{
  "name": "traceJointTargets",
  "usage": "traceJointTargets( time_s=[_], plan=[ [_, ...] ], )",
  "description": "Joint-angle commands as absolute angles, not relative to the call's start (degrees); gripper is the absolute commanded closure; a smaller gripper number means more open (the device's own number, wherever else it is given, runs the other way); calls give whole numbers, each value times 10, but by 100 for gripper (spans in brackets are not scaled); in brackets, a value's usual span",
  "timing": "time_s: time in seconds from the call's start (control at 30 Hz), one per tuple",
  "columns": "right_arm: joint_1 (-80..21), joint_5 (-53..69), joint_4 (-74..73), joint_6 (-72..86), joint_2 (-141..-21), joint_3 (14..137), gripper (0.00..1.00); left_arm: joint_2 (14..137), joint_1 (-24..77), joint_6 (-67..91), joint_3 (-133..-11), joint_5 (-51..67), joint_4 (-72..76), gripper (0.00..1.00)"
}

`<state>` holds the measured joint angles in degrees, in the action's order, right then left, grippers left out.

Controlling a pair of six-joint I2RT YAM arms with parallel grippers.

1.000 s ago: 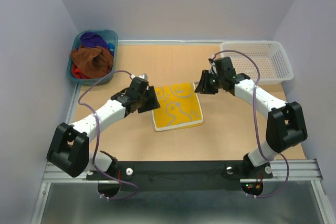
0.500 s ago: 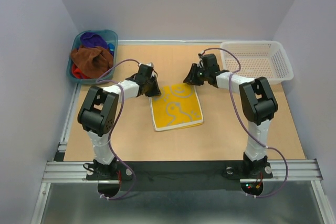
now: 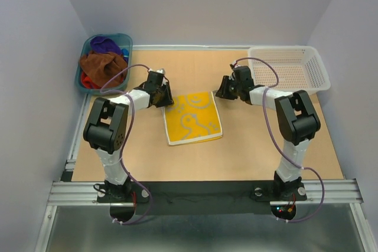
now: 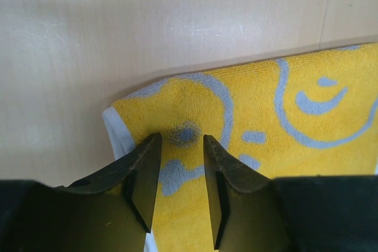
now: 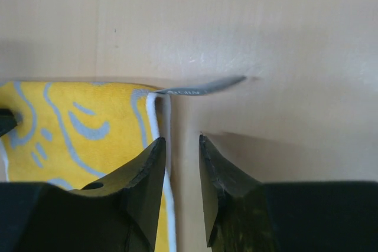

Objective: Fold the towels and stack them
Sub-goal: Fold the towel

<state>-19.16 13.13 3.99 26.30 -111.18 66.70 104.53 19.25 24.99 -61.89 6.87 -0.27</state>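
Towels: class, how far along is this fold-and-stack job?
Done: nothing stacked yet. In hand: the yellow towel lies flat on the table, left gripper and right gripper open at its far corners. Left: the brown, purple and red towels heaped in the teal tub.

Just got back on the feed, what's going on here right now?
Both arms are working one yellow towel lying flat mid-table. The left gripper sits over its far-left corner, the right gripper straddles the far-right edge by the grey tag; both pairs of jaws stand apart, pinching nothing. The other towels are heaped in the teal tub.
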Motion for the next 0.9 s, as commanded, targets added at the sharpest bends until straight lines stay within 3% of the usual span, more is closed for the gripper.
traceJointTargets(
  time_s=[0.0,0.2,0.37,0.87],
  plan=[
    [-187,158,13,171,-1074,705,65,991,187,192,-645,33,-41,52],
    [-219,193,-31,115,-1092,761,66,962,187,184,-627,19,-42,52],
    [-263,165,-61,100,-1102,782,67,990,187,184,-621,11,-43,61],
    [-343,79,-182,174,-1028,615,67,1035,189,199,-612,-29,-65,73]
  ],
)
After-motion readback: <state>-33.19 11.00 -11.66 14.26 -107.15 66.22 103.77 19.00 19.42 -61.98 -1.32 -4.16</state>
